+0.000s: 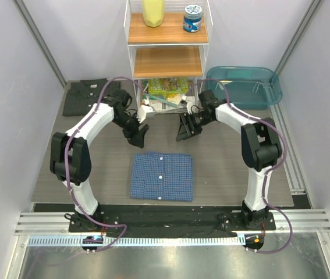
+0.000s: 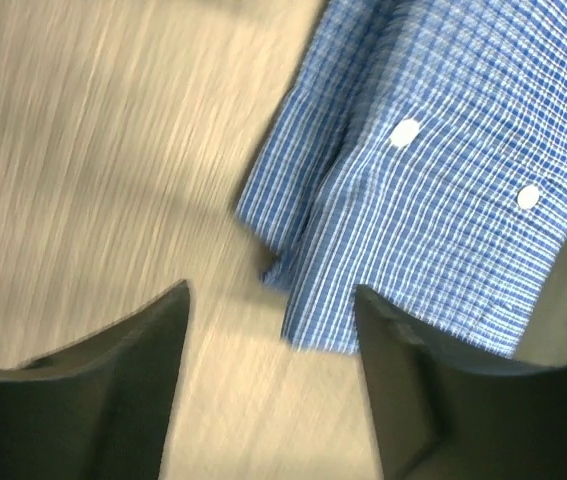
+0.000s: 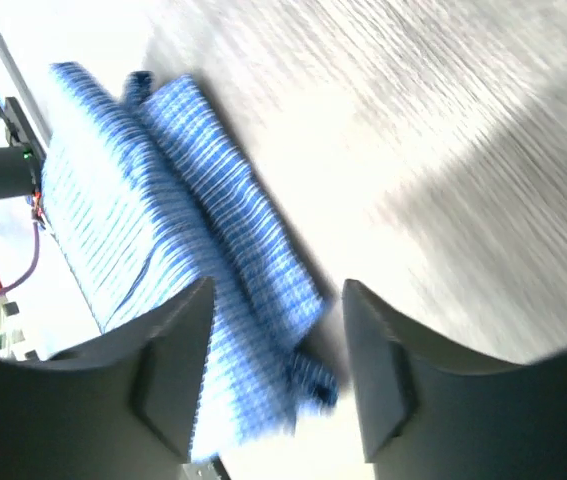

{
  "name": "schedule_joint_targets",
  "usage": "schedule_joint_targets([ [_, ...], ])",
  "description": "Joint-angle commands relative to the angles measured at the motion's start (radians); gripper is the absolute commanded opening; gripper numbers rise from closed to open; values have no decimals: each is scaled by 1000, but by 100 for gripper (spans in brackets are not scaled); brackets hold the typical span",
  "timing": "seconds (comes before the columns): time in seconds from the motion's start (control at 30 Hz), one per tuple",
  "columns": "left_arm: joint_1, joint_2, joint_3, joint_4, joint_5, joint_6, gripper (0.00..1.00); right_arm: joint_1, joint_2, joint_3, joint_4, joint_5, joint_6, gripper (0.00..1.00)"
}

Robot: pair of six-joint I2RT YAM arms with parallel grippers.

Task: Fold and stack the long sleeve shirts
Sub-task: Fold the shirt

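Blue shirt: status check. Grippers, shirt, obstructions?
Left gripper open, right gripper open, both empty. Blue shirt folded flat, front centre. Grey shirt apart at far left, not stacked. Nothing on either shirt.

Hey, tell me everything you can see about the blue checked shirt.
The blue checked shirt is woven cloth with a fine check and white buttons down its front. It lies flat on the wooden table, folded into a neat rectangle, centred near the arms' edge. Nothing rests on it; the left gripper and right gripper hover beyond its far edge, open, touching nothing.
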Motion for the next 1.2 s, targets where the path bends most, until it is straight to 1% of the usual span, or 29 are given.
schedule_joint_targets([
  [0.0, 70, -22, -28, -84, 103, -82, 72, 8, -145, 6, -131, -1, -86, 69],
  [0.1, 85, 4, -40, -68, 123, -133, 74, 13, -165, -22, -154, 12, -102, 72],
  [0.17, 85, 29, -40, -59, 132, -154, 75, 20, -152, -39, -176, 46, -119, 72],
  [0.37, 85, 93, -33, -60, 148, -201, 75, 50, -123, -79, -216, 129, -211, 72],
  [0.57, 85, 131, -54, -75, 140, -211, 74, 71, -147, -103, -247, 117, -245, 73],
  [0.67, 85, 131, -75, -54, 117, -224, 72, 79, -162, -108, -253, 114, -250, 68],
  [0.73, 85, 139, -72, -57, 120, -224, 70, 82, -159, -108, -256, 118, -253, 60],
  [0.77, 85, 142, -69, -60, 125, -222, 66, 82, -156, -108, -260, 121, -259, 56],
  [0.8, 85, 145, -68, -63, 126, -224, 65, 80, -155, -108, -262, 126, -259, 46],
  [0.83, 85, 148, -65, -71, 135, -224, 62, 82, -152, -109, -265, 127, -261, 40],
  [0.87, 85, 148, -59, -78, 141, -214, 56, 82, -156, -108, -270, 129, -261, 29],
  [0.93, 85, 144, -49, -97, 152, -207, 49, 80, -170, -108, -274, 143, -262, 20],
  [0.97, 85, 139, -39, -104, 164, -199, 41, 82, -184, -108, -280, 149, -265, 12],
  [1.03, 85, 125, -30, -114, 171, -201, 34, 80, -199, -106, -283, 173, -268, 1],
  [1.07, 85, 118, -25, -115, 178, -201, 27, 79, -207, -106, -286, 180, -271, 1],
  [1.13, 85, 102, -11, -114, 183, -204, 20, 71, -230, -108, -288, 192, -271, 1],
  [1.17, 87, 81, -10, -109, 180, -207, 15, 70, -237, -106, -291, 195, -271, 1],
])
